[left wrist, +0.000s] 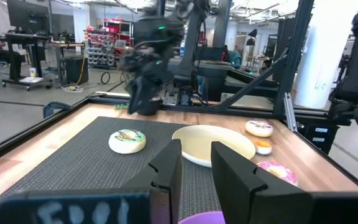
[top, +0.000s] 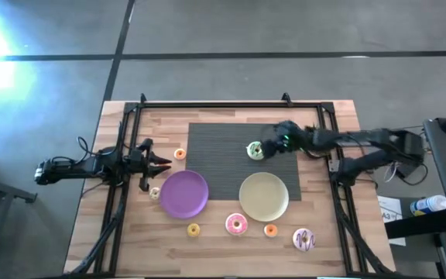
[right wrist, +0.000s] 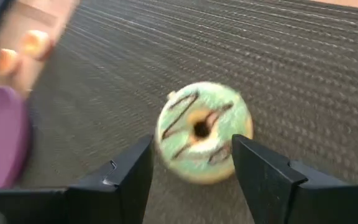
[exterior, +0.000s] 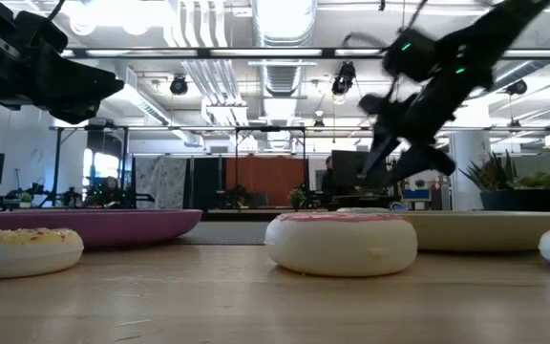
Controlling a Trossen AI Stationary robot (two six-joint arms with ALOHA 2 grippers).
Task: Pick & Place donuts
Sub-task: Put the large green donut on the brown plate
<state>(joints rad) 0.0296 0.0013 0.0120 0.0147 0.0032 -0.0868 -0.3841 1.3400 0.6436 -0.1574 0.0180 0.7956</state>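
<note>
Green-white donut (top: pixel 255 150) lies flat on the dark mat (top: pixel 215 167), just above the pale-yellow plate (top: pixel 264 196). Right gripper (top: pixel 269 145) hovers beside it, jaws part open, holding nothing; in the right wrist view the donut (right wrist: pixel 202 132) sits between the fingers (right wrist: pixel 130 169), not touched. Pink donut (top: pixel 236 225), orange donut (top: pixel 270 230), yellow donut (top: pixel 193 229) and purple-white donut (top: pixel 303 239) rest on bare wood near the front edge. Left gripper (top: pixel 161 163) waits near the purple plate (top: pixel 183 194), jaws parted, empty.
</note>
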